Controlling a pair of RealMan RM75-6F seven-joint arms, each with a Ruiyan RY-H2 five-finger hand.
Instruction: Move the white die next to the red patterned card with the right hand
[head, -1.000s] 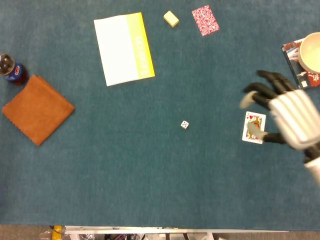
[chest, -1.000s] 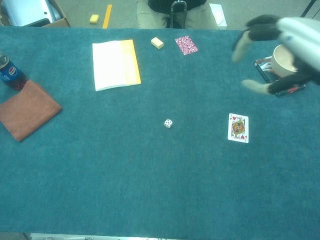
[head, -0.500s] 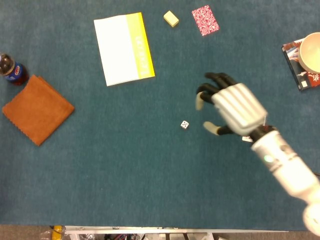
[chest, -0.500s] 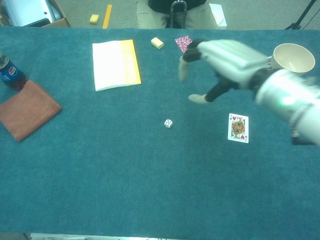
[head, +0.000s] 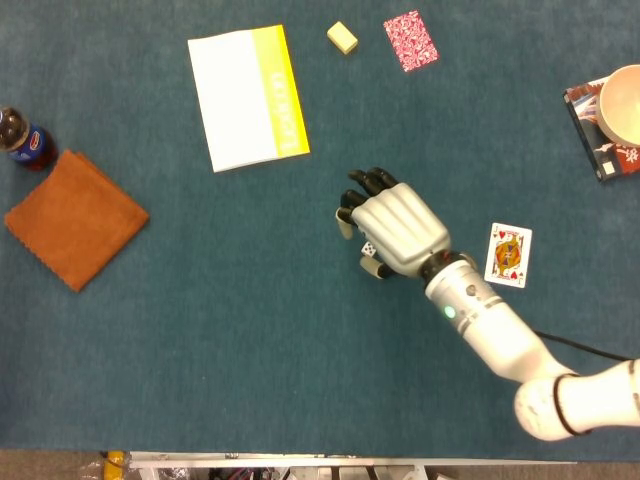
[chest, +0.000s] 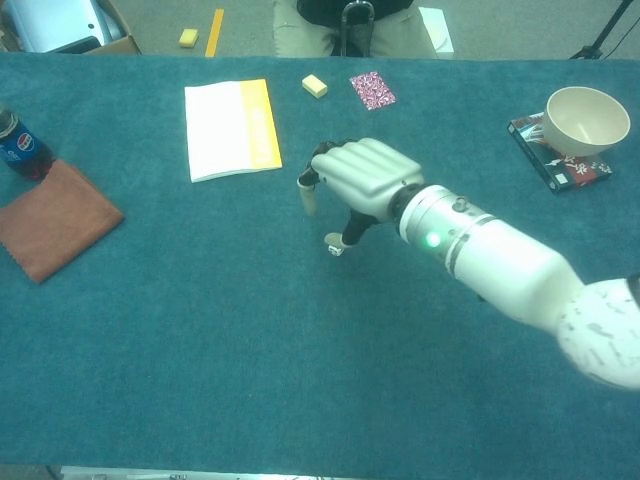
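Hovering over the middle of the blue table (head: 200, 330), the right hand (head: 395, 228) covers the white die (head: 368, 248), which shows only as a small spotted corner under the palm in the head view. The fingers (head: 372, 182) curl downward and the thumb tip sits just beside the die; whether anything is pinched, I cannot tell. From the chest view the hand (chest: 362, 176) hides the die almost fully. The red patterned card (head: 410, 40) lies at the far edge, well apart from the die, with a small yellow block (head: 342, 37) just beside it. A white and yellow booklet (head: 248, 97) lies farther left, an orange cloth (head: 73, 217) and a cola bottle (head: 24, 139) at the left edge. A face card (head: 508, 255) lies right of the wrist, and a bowl (head: 622, 105) sits on a book at the right edge.
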